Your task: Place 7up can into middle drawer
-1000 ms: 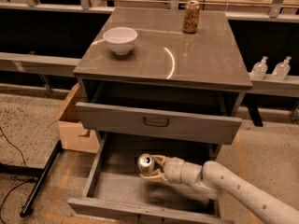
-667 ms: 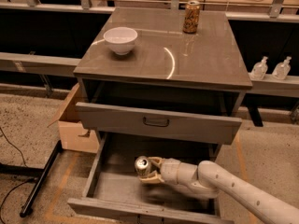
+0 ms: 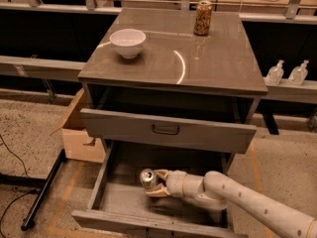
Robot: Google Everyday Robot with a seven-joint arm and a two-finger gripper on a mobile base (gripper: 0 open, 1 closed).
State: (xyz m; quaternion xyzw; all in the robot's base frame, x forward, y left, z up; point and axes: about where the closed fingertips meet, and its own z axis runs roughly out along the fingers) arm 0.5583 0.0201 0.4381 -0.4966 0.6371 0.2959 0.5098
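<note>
Since 1.0 s earlier, gripper and 7up can had shifted slightly leftward and lower inside the open middle drawer. Fingers were opening around the can. The can was tilted, with its silver top facing up-left, over the left-centre of the drawer floor; contact with the floor could not be told. Arm entered from lower right. White bowl and brown-orange can stood well apart on the cabinet top.
</note>
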